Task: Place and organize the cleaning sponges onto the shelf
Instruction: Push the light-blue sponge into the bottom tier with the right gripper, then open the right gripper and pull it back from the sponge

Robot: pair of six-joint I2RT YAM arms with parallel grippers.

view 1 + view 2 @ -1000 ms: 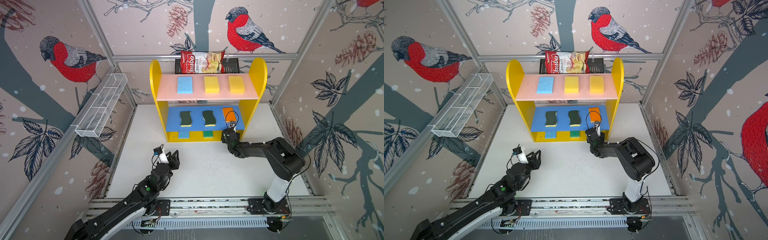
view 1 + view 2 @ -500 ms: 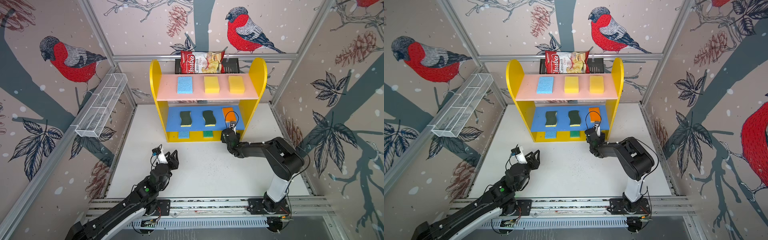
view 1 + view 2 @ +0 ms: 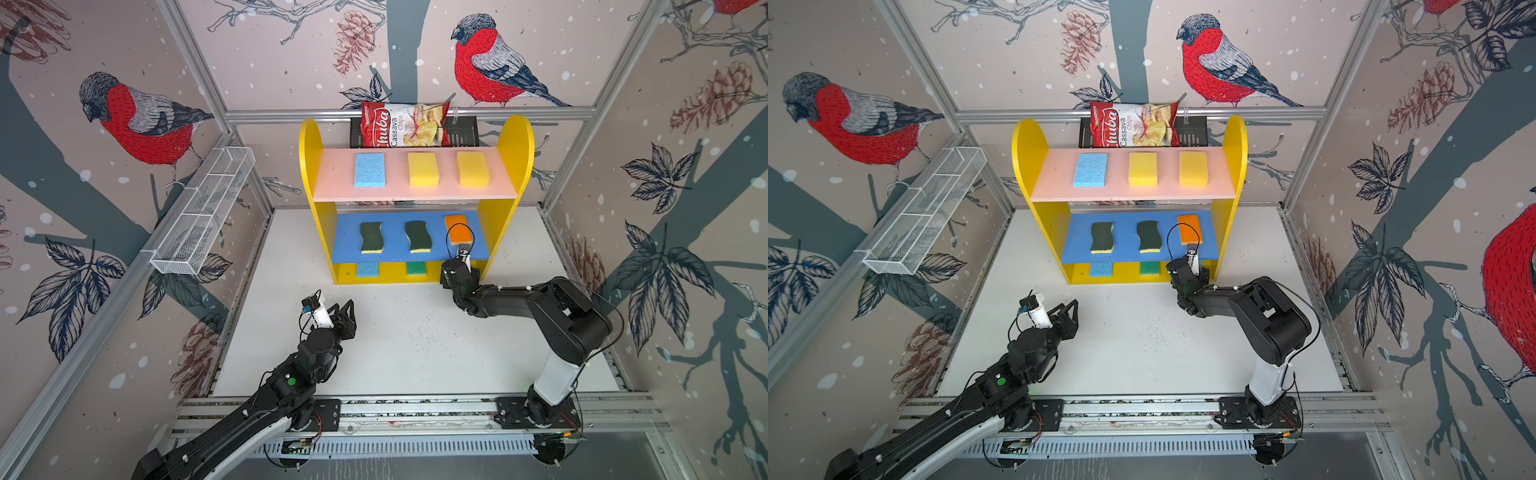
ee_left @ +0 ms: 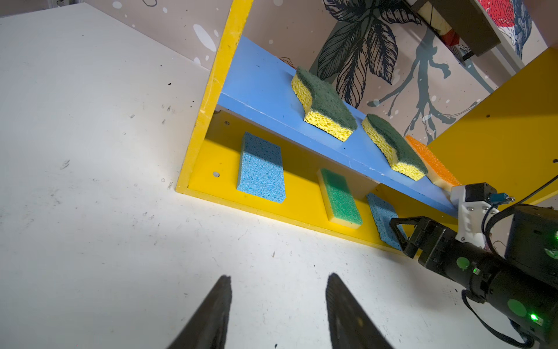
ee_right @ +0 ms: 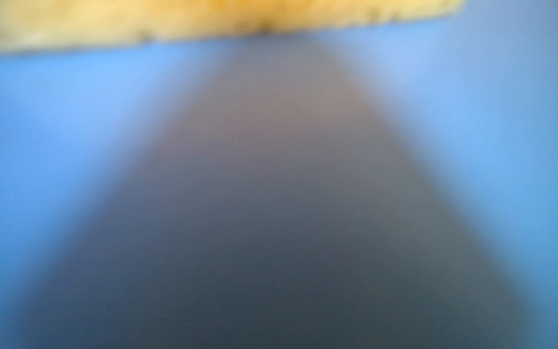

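Note:
The yellow shelf [image 3: 514, 141] holds the cleaning sponges. On its pink top board lie a light blue one [image 3: 369, 169] and two yellow ones [image 3: 423, 168]. The blue middle board carries two dark-green wavy ones [image 3: 371, 237] and an orange one [image 3: 458, 229]. On the base are a light blue one [image 3: 367, 269], a bright green one [image 3: 416, 268] and, in the left wrist view, another light blue one [image 4: 381, 211]. My right gripper [image 4: 396, 230] reaches under the blue board beside that sponge; only one finger shows. My left gripper [image 3: 343, 309] hovers open and empty over the table.
A red-and-white chips bag [image 3: 405, 124] sits in a black rack [image 3: 465, 131] behind the shelf. A white wire mesh basket [image 3: 203, 212] hangs on the left wall. The white table [image 3: 407, 345] stretches in front of the shelf, with the arms' rail [image 3: 415, 409] at its front edge.

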